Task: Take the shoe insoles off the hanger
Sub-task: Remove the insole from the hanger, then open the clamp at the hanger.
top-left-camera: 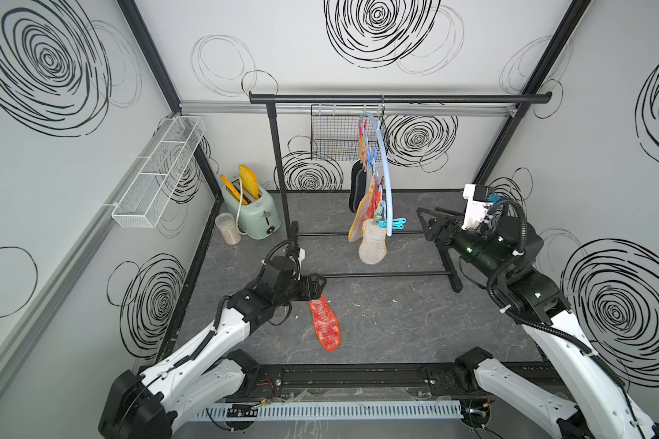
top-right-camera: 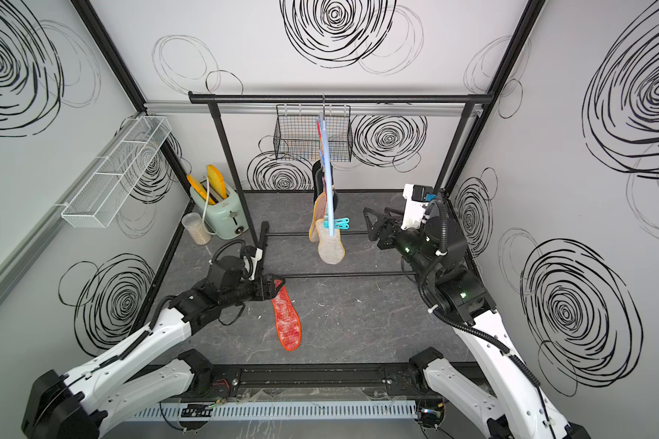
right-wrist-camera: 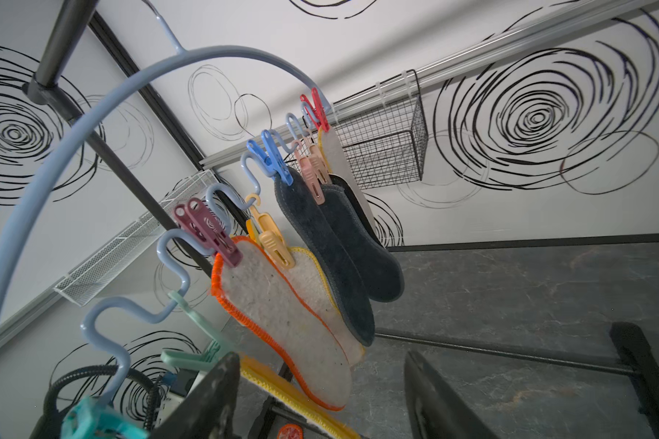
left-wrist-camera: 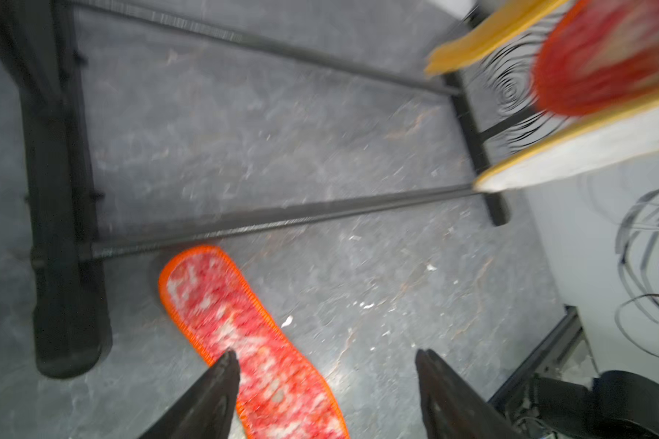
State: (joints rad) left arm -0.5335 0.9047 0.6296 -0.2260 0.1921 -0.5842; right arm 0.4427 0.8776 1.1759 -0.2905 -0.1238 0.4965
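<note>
Your left claw (left-wrist-camera: 325, 355) is spread, gripping nothing; 1 red-orange insole (top-left-camera: 324, 323) lies flat on the worktop (top-left-camera: 396, 323) under it, lower centre. Right claw (right-wrist-camera: 320, 355) spread too, beside the hanger (top-left-camera: 385, 167), centre frame, pegged insoles (right-wrist-camera: 282, 311) hanging.

White walls (top-left-camera: 320, 68) scribbled with black spirals close in three sides; the worktop (top-left-camera: 396, 323) is dark grey and marbled, evenly lit; a black garment rail (top-left-camera: 396, 99) stands across its back half; a black wire mesh basket (top-left-camera: 331, 133) hangs from an aluminium rail (top-left-camera: 225, 108) on the back wall; a white mesh shelf (top-left-camera: 160, 171) is fixed to the left wall; a mint-green toaster (top-left-camera: 255, 213) and a jar (top-left-camera: 227, 228) sit in the back left corner; a slotted cable duct (top-left-camera: 320, 411) lines the near edge.
</note>
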